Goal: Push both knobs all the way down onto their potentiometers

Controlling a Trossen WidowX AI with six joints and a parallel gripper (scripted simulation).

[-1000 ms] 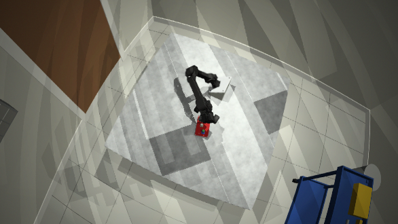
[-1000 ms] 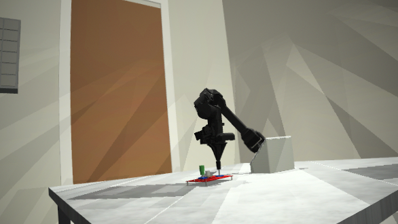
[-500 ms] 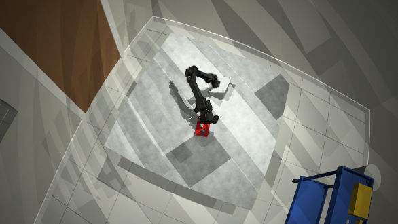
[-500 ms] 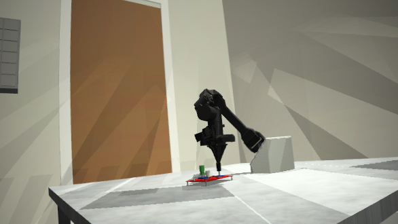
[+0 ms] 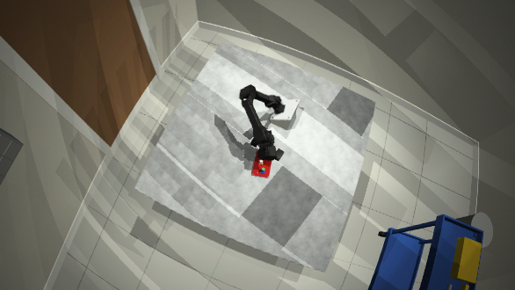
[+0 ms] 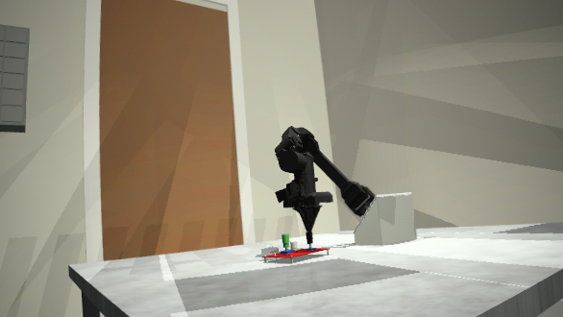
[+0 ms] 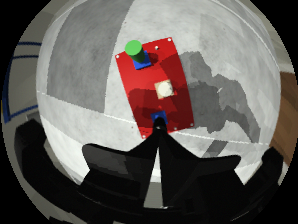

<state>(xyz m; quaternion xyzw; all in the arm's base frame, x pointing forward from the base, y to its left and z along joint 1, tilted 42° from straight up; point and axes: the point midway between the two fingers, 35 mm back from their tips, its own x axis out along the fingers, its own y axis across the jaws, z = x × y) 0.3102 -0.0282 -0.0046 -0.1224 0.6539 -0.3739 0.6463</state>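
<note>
A red circuit board (image 5: pixel 267 167) (image 6: pixel 307 253) (image 7: pixel 132 77) stands on short legs. A green knob (image 5: pixel 263 169) (image 6: pixel 285 240) (image 7: pixel 134 48) stands tall above the blue potentiometer (image 6: pixel 287 252) (image 7: pixel 142 63) at the far end in the wrist view. A black knob (image 6: pixel 309 238) (image 7: pixel 159 121) is above the other blue potentiometer (image 7: pixel 159 115); a short pale bit of shaft shows under it. My gripper (image 6: pixel 309 231) (image 7: pixel 159 132) is shut and empty, fingers pointing down, tips over the black knob. They look to be at its top; contact is too small to tell.
A round white part on a pale square base (image 5: pixel 260 162) (image 6: pixel 294 245) (image 7: pixel 164 89) sits on the board between the potentiometers. A light grey block (image 5: pixel 286 110) (image 6: pixel 397 221) stands by the arm's base. A blue cart (image 5: pixel 397 264) with a yellow box (image 5: pixel 467 260) stands off the table.
</note>
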